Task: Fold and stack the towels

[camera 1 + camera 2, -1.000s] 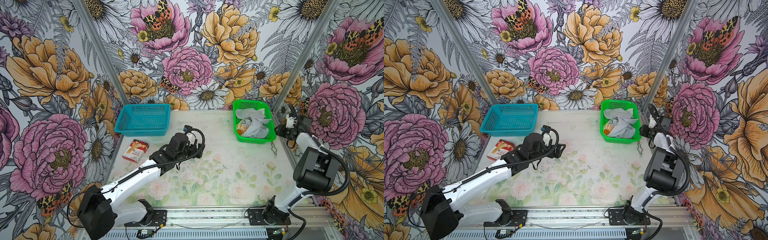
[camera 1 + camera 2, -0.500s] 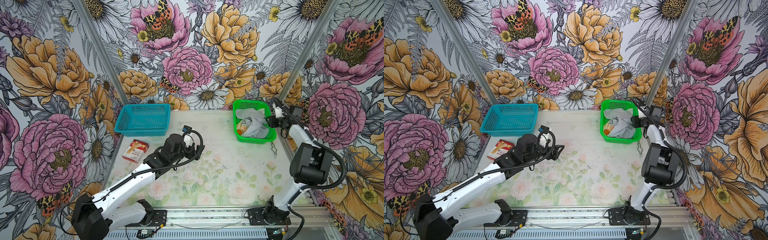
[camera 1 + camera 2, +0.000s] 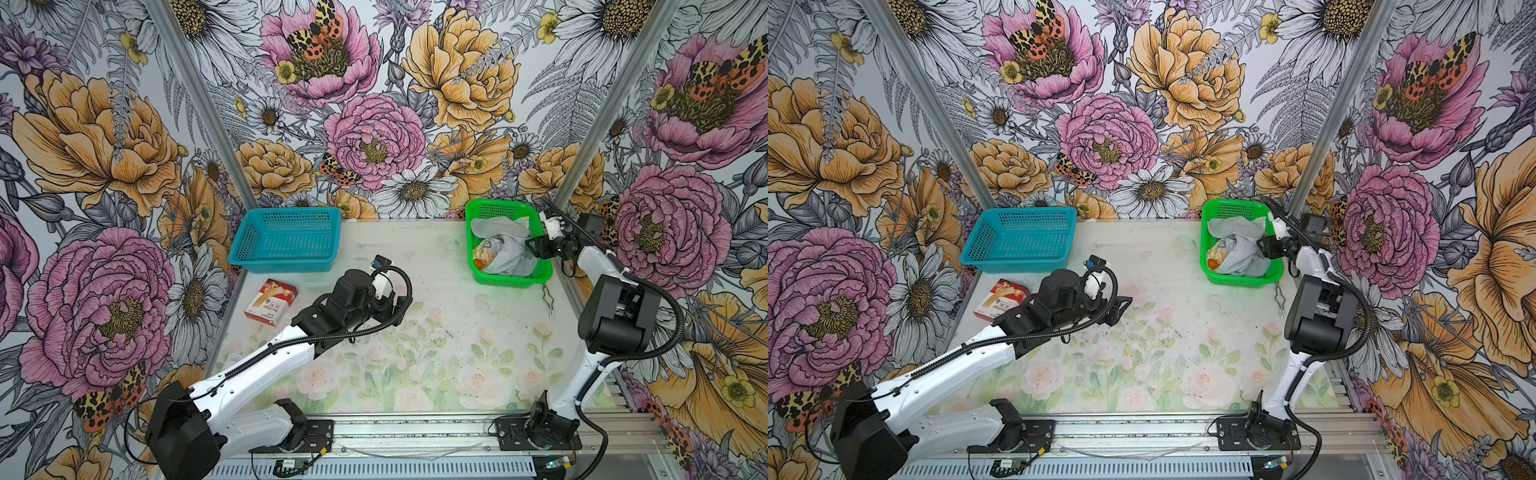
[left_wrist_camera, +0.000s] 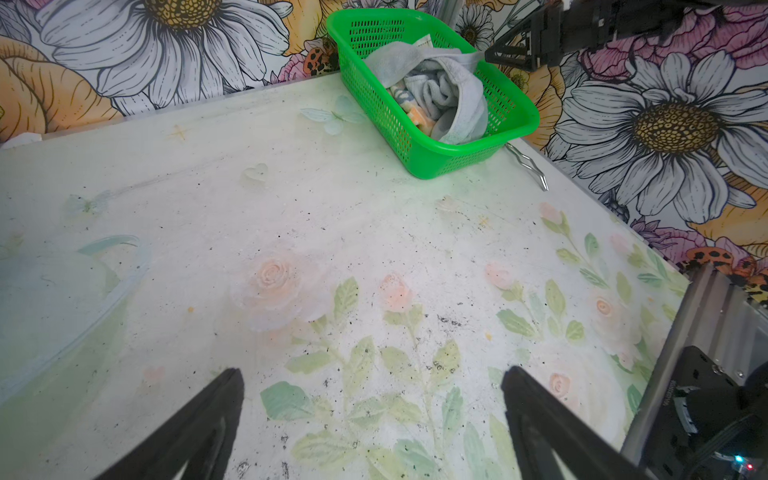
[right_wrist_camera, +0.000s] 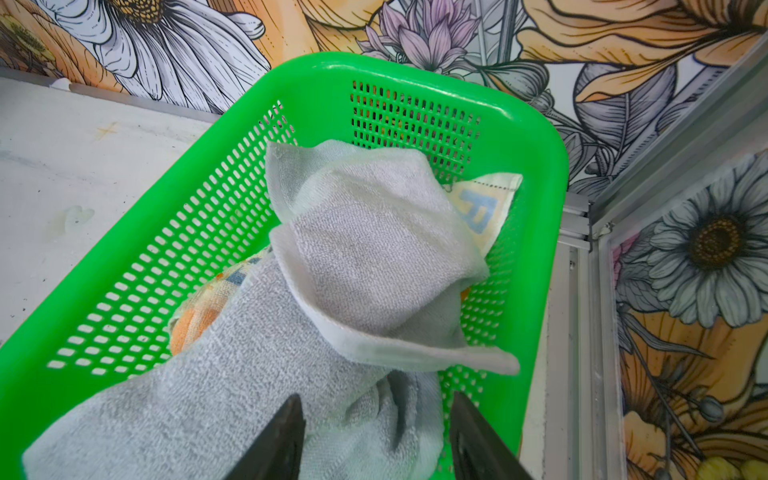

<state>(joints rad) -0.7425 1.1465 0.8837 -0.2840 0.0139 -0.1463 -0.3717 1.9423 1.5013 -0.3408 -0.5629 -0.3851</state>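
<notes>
The right gripper (image 5: 376,399), jaws parted and grasping nothing, hung over the crumpled grey towel (image 5: 365,257) in the green basket (image 5: 415,70) at the table's far right; whether its fingertips touched the cloth could not be told. A cream towel (image 5: 482,208) lettered in blue lay tucked beneath the grey one at the basket's far right corner, and a scrap of the orange towel (image 3: 480,264) showed at its left side. Mid-table, the left gripper (image 4: 372,374) stood spread wide, released, over the flowered table (image 3: 436,353), with a blue basket (image 3: 286,266) far left and a red-and-white box (image 3: 270,301) just nearer
</notes>
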